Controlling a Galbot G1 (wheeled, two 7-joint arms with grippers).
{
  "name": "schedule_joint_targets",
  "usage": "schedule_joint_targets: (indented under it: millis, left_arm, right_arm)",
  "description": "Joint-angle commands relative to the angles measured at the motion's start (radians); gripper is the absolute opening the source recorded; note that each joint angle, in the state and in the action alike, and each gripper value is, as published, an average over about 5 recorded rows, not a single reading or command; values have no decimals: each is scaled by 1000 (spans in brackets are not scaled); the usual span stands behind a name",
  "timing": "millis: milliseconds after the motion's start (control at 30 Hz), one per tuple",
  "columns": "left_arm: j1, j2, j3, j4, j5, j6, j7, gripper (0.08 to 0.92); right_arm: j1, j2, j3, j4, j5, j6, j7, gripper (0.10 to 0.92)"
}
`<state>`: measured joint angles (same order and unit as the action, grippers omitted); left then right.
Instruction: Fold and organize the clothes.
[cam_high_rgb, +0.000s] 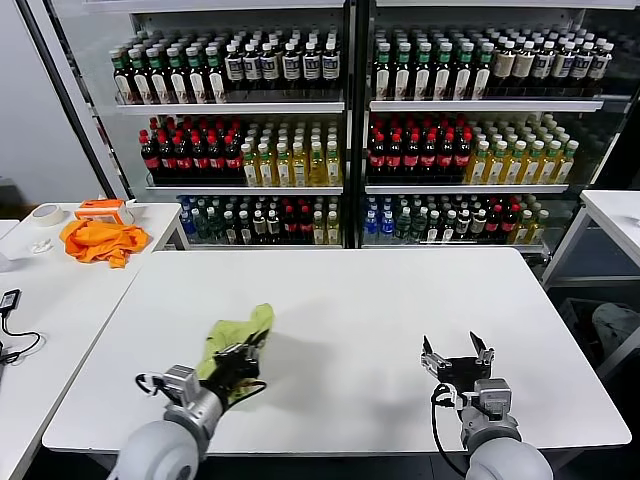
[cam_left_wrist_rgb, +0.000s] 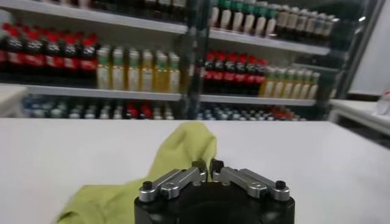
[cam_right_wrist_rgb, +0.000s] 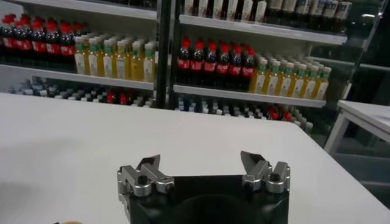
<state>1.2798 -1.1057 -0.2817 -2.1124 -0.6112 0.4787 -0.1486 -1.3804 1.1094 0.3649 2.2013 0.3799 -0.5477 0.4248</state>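
Meanwhile, at the near left of the white bench (cam_high_rgb: 380, 300), the left gripper (cam_high_rgb: 243, 357) has its jaws pinched tight on a bunched lime-green shirt (cam_high_rgb: 238, 335) — apparently to lift and spread it before folding. Opposite, the right gripper (cam_high_rgb: 457, 353) hovers over bare bench with jaws wide and empty — seemingly waiting to take a second corner. An orange cloth (cam_high_rgb: 100, 240) lies on a side table.
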Motion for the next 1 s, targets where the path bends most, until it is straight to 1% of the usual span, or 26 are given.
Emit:
schedule_joint_targets:
  millis: [33, 133, 300, 400, 500, 600, 667, 800, 867, 1000]
  left_arm:
    - [-99, -111, 145, 72, -11, -29, -3, 103]
    - [-129, -145, 160, 119, -17, -52, -8, 103]
    - [-176, -194, 180, 180, -63, -74, -69, 103]
    - [-173, -193, 185, 178, -77, -92, -49, 125]
    - [-165, -187, 186, 165, -77, -92, -27, 194]
    - [-159, -180, 175, 151, -75, -93, -16, 280]
    - [-152, -165, 161, 142, -64, -98, -2, 341]
    - [-128, -121, 126, 146, 4, -124, 30, 454]
    - [-108, -97, 102, 146, 53, -144, 41, 514]
    - [-64, -49, 48, 130, 124, -176, 47, 627]
  right_arm:
    - [9, -1, 2, 3, -6, -1, -9, 823]
    - [17, -5, 2, 4, -9, 0, -17, 823]
    - [39, -11, -3, 3, -6, -4, -18, 823]
    - [53, -15, -7, -4, -5, -5, -26, 823]
    - [72, -17, -7, -33, -8, 8, -59, 823]
    - [93, -16, -19, -62, 0, 20, -95, 823]
    - [104, -14, -36, -63, 70, 6, -105, 823]
    - [122, 2, -103, -54, 272, -32, -89, 823]
    - [134, 15, -152, -68, 306, -32, -85, 823]
    - [163, 44, -256, -124, 329, -34, -59, 823]
